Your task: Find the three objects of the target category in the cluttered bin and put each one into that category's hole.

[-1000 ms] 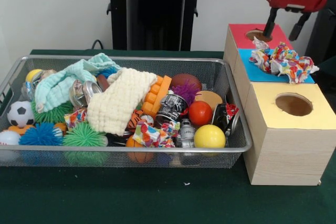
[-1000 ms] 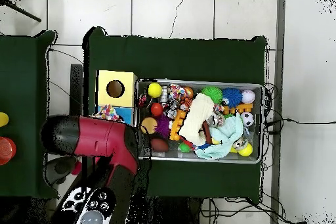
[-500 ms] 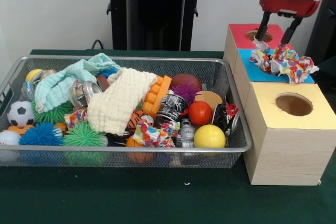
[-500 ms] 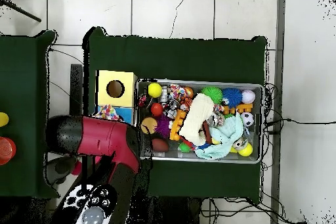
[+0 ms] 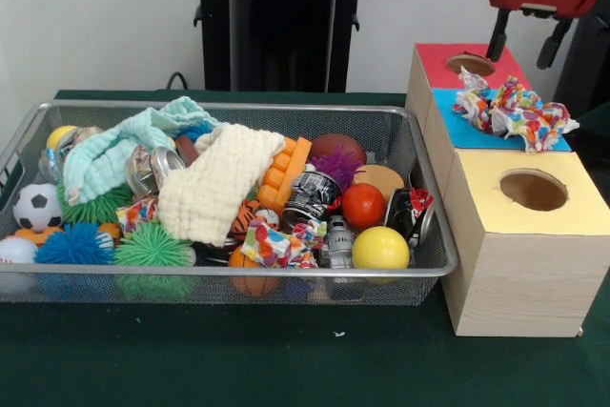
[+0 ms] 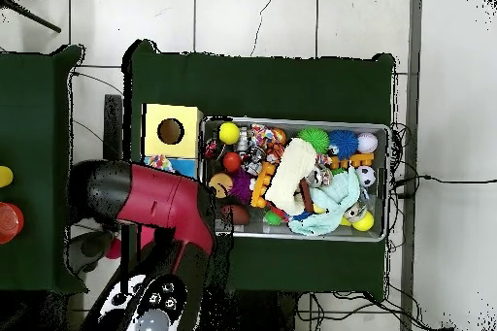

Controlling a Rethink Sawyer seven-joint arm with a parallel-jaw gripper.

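Note:
The wire mesh bin (image 5: 238, 272) holds mixed clutter. One confetti-print cloth (image 5: 517, 111) lies bunched on the blue-topped box, covering its hole. A second confetti cloth (image 5: 276, 243) lies at the bin's front, next to a yellow ball. A third (image 5: 139, 211) sits between the green spiky balls. My gripper (image 5: 523, 48) hangs open and empty above the red-topped box, just behind the cloth on the blue box. In the overhead view the red arm (image 6: 146, 201) covers the gripper; the bin (image 6: 291, 120) and a bit of the cloth (image 6: 160, 163) show.
Three wooden boxes stand in a row right of the bin: red top (image 5: 440, 56), blue top (image 5: 456, 131), yellow top (image 5: 486, 183), with round holes. The bin also holds a cream waffle cloth (image 5: 214, 188), a mint towel (image 5: 114, 150), balls and cans. The black pedestal (image 5: 281, 26) stands behind.
The gripper dipped left toward the cloth on the blue box half a second ago, then rose and shifted right, still open. The cloth has not moved.

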